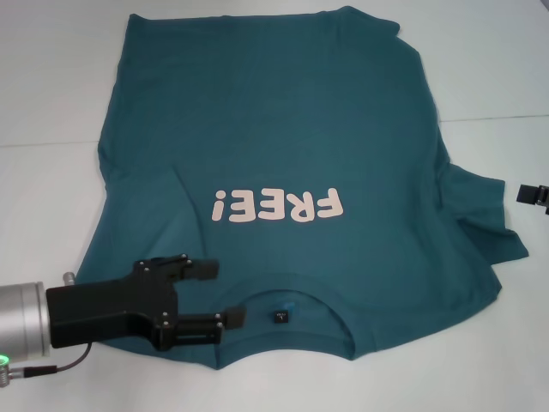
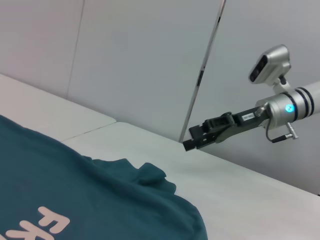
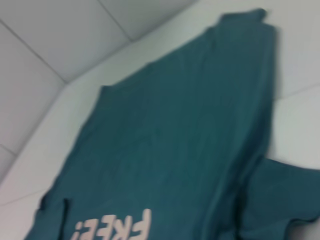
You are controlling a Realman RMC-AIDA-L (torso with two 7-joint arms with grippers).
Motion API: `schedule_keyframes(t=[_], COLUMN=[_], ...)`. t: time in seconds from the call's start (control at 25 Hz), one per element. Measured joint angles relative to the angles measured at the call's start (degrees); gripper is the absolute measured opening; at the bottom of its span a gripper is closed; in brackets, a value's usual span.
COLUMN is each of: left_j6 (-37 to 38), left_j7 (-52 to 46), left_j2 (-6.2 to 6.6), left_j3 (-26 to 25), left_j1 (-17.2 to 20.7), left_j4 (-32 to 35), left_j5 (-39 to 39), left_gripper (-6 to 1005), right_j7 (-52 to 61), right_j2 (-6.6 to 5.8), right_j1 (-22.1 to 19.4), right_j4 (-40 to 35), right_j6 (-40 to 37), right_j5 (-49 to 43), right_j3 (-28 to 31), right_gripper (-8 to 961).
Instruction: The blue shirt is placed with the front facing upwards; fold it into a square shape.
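Hovering at the lower left of the head view, the left gripper (image 1: pixel 221 293) is spreading its fingers over the blue shirt (image 1: pixel 292 137) beside the collar (image 1: pixel 287 307). The shirt is lying print-up across the white table (image 1: pixel 51 77). The right gripper (image 1: pixel 533 196) is idling at the right edge, fingers unreadable.

Left pincer (image 1: pixel 219 296) reaches in low with fingers spread apart; right pincer (image 1: pixel 533 195) sits at the far right edge.

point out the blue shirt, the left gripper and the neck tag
blue shirt (image 1: pixel 283 112): head view, plain cloth above the print.
left gripper (image 1: pixel 219 293): head view, midway between its fingertips.
neck tag (image 1: pixel 280 316): head view, the tag's middle.
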Motion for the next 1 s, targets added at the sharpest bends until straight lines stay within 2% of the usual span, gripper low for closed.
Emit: schedule_keyframes(t=[0.16, 0.2, 0.36, 0.64, 1.0], left_j6=[-1.7, -2.3, -3.3, -3.3, -3.4], left_j7=[0.9, 0.9, 1.0, 1.0, 1.1], left_j2=[-0.06, -0.03, 0.02, 0.11, 0.08], left_j3=[0.0, 0.1, 0.4, 0.4, 0.1], left_j1=[-0.9, -1.1, -1.9, -2.2, -2.5], left_j4=[-1.8, -2.3, -3.0, -3.1, -3.2], left_j5=[-0.1, -0.1, 0.2, 0.1, 0.0], left_gripper=[870, 870, 869, 868, 870], right_j7=[2.1, 2.5, 2.7, 2.1, 2.0], right_j2=[0.16, 0.76, 1.5, 1.66, 1.74], right_j1=[1.2, 1.9, 3.3, 5.9, 6.0], right_j4=[0.5, 0.6, 1.5, 5.9, 6.0], right_j6=[2.5, 4.2, 7.5, 12.9, 14.3], right_j5=[-3.0, -4.7, -7.5, -9.7, -10.5], right_j3=[-0.4, -0.5, -0.6, -1.1, -1.4], right_gripper=[942, 942, 942, 942, 943])
